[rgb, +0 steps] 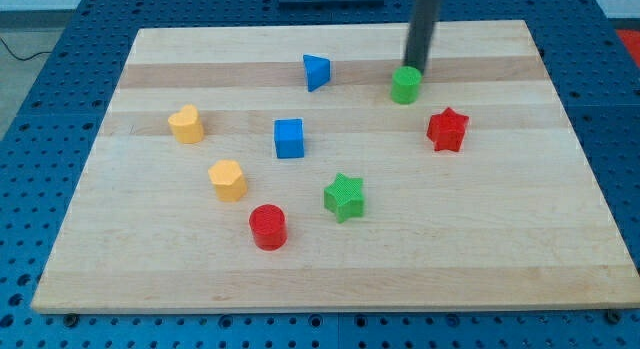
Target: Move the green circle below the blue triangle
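The green circle (405, 86) sits on the wooden board toward the view's top, right of centre. The blue triangle (316, 71) lies to its left, near the view's top. My tip (414, 71) comes down from the view's top edge and stands right behind the green circle, at its upper right rim, touching or nearly touching it.
A blue cube (289, 138) lies below the blue triangle. A red star (447, 129) lies below right of the green circle. A green star (344, 197), a red circle (268, 227) and two yellow blocks (186, 124) (228, 180) lie lower and left. The board's top edge (340, 30) is close behind my tip.
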